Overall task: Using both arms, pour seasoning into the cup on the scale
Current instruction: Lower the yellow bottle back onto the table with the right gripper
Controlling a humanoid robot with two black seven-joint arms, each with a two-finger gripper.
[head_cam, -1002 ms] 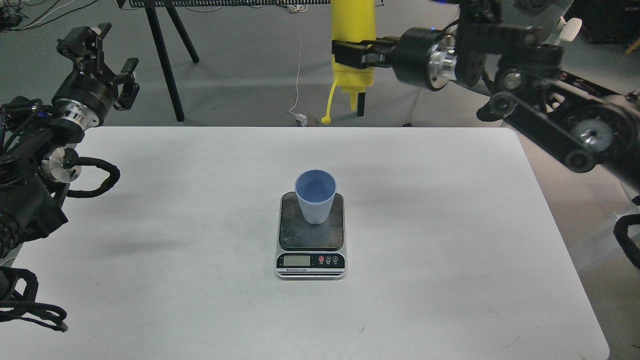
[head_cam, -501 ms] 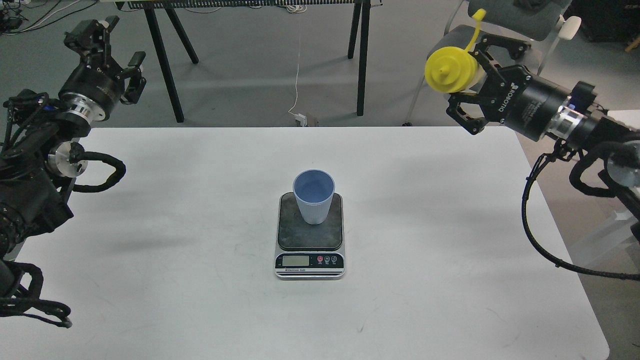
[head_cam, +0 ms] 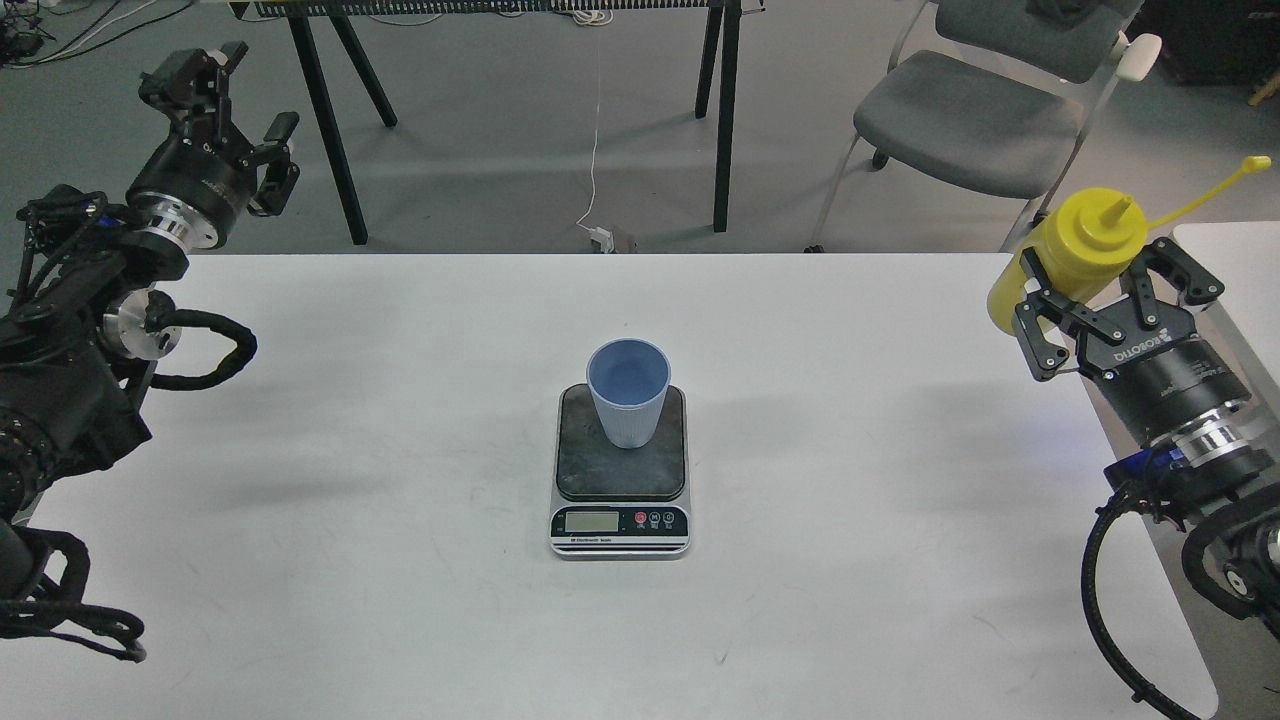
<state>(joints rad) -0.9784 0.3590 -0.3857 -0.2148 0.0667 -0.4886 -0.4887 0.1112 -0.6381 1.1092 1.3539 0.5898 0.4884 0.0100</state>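
While the cup sits on the scale, the right tool clamps the bottle; the left tool is spread apart.

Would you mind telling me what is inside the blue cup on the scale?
The cup on the scale shows only its darker blue inner wall; any seasoning there is too faint to tell from this view.

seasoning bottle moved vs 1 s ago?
Yes. The seasoning bottle, held in the right gripper, has gone from inverted above the cup to upright at the table's right edge, away from the scale.
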